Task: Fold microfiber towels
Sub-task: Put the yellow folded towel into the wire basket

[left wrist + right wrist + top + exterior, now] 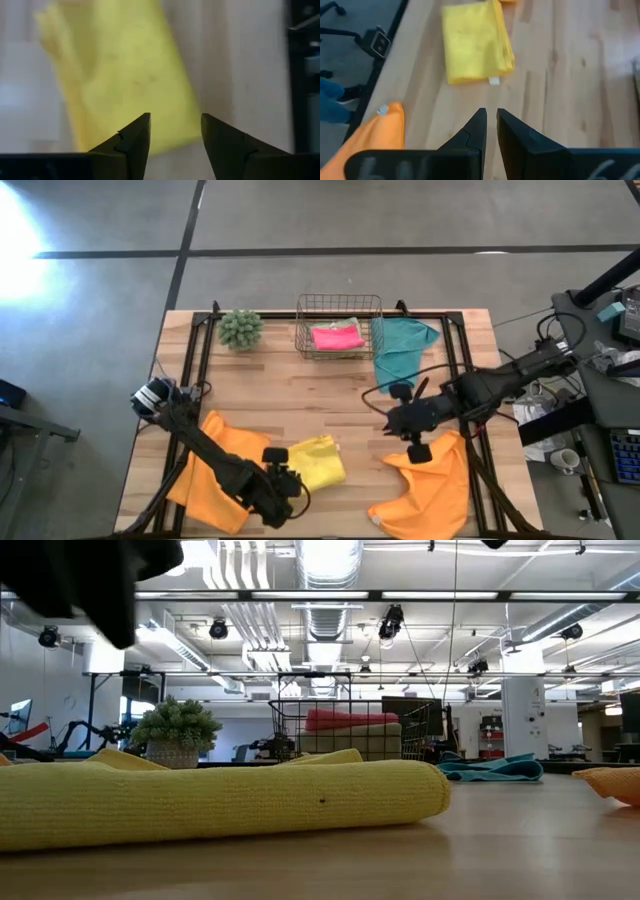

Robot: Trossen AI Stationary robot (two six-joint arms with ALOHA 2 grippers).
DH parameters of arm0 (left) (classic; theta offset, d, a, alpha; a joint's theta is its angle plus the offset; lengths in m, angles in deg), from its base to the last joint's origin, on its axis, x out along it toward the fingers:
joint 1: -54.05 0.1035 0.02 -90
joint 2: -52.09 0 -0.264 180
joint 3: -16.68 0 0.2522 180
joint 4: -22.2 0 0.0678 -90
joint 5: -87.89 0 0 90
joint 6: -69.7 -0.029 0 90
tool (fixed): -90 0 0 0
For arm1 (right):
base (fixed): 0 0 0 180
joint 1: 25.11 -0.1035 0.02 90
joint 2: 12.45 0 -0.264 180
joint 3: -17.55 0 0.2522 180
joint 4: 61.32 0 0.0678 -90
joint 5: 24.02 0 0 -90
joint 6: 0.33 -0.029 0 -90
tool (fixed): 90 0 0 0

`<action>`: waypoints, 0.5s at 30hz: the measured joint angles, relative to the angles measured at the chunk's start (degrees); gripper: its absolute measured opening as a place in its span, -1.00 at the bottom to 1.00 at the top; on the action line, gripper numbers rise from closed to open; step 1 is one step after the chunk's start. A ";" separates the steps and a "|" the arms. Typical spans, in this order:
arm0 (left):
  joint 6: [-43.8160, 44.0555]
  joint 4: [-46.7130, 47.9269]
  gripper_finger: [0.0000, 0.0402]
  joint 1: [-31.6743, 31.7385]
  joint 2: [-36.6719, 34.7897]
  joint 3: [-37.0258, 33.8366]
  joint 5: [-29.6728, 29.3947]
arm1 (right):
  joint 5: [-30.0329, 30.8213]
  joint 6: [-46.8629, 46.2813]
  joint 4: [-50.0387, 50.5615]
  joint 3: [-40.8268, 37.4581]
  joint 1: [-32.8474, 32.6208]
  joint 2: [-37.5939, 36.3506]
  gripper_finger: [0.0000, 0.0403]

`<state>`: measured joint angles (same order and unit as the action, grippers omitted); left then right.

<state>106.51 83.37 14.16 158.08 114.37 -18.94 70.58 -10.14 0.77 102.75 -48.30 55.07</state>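
A folded yellow towel (pixel 316 462) lies flat near the table's front (pixel 220 800) (pixel 476 42). My left gripper (pixel 288 480) (pixel 175 131) hangs open just above the yellow towel's (pixel 125 75) left near corner, touching nothing. My right gripper (pixel 392 420) (pixel 491 122) is shut and empty in the air right of the towel, pointing down toward it. One orange towel (pixel 215 470) lies spread at the front left under my left arm. Another orange towel (pixel 432 485) (pixel 380 130) lies rumpled at the front right.
A wire basket (pixel 338 308) at the far middle holds a folded pink towel (pixel 337 337). A teal towel (pixel 402 348) lies crumpled to its right. The fuzzy green plant ball (pixel 240 328) stands at the far left. Bare wood (pixel 300 395) shows at mid-table.
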 joint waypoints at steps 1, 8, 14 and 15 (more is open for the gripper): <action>0.58 0.03 -0.20 -0.45 0.49 0.31 0.72 | 0.03 0.51 -1.17 0.00 -0.36 0.62 -0.81; 6.06 -0.12 -0.20 -1.78 3.19 1.89 1.72 | -0.37 1.48 -4.95 0.00 -1.65 6.37 -0.81; 6.67 0.14 -0.20 -1.81 3.99 1.78 1.85 | -3.68 3.37 -5.80 0.00 -1.65 12.76 -0.81; 7.51 0.03 -0.20 -1.81 4.02 1.78 1.85 | -4.22 3.41 -5.85 0.00 -1.65 13.84 -0.81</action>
<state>114.03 83.40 12.35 162.10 116.15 -17.09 66.37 -6.74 -5.08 102.75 -49.95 68.91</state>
